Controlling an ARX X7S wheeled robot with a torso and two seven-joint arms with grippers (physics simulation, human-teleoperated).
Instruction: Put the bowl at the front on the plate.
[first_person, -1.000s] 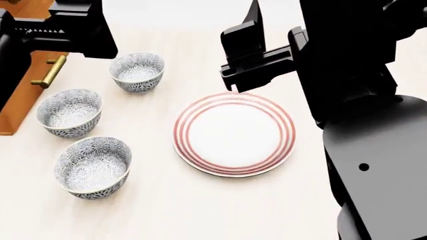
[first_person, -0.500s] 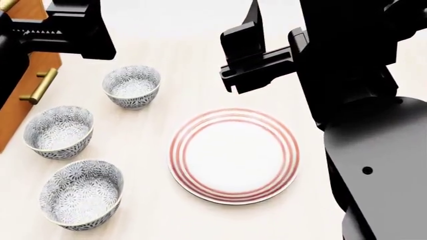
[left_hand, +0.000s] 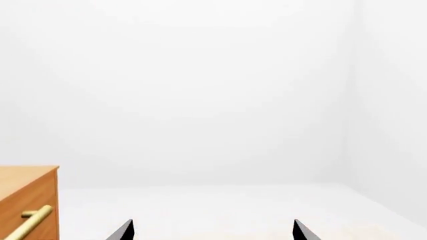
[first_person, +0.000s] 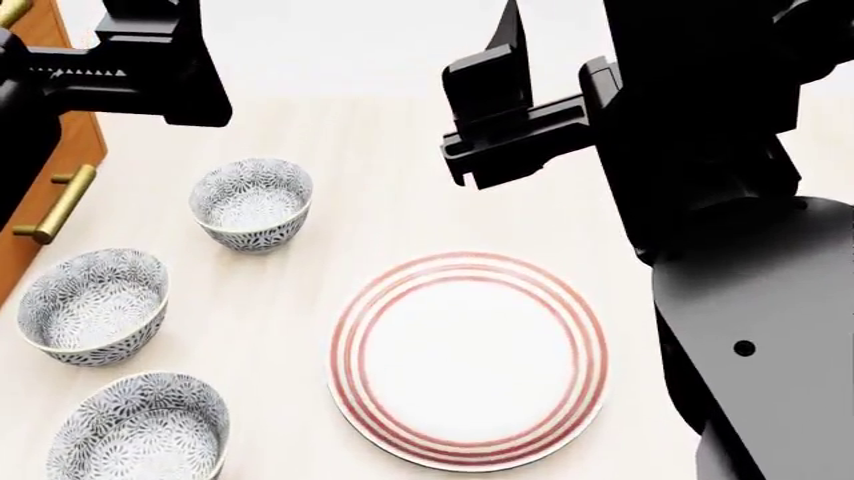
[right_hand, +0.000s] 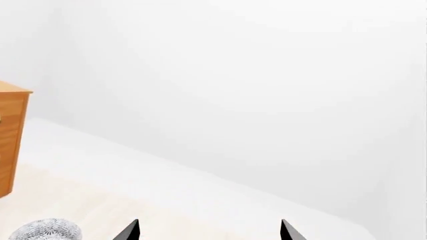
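Bowl (first_person: 138, 431) at the front of the table, nearest the robot, sits low at the left of the head view, partly cut by the frame edge, first in a loose line of three look-alike patterned bowls. The middle bowl (first_person: 92, 303) lies just beyond it and the far bowl (first_person: 251, 203) further back; the three stand apart, none touching. The plate (first_person: 469, 358), ringed in red, lies flat to the bowl's right with a strip of bare table (first_person: 387, 160) between them, and nothing rests on it.

Neither arm is near the bowl. The left gripper (left_hand: 210, 231) shows only two dark fingertips set well apart in its wrist view, aimed out over the table toward a white wall, so it stands open and empty. The right gripper (right_hand: 209, 230) looks the same: tips spread, nothing between them, with a patterned bowl just at the edge of its view. In the head view both arms hang high above the table as dark shapes.

The step in hand appears to be the approach. The left arm seems the better choice, being on the bowl's side. It should come down over the front bowl's rim, one finger inside and one outside the wall, keeping clear of the middle bowl close behind. A wooden cabinet (first_person: 54, 190) with a brass handle stands at the table's left and limits room there.
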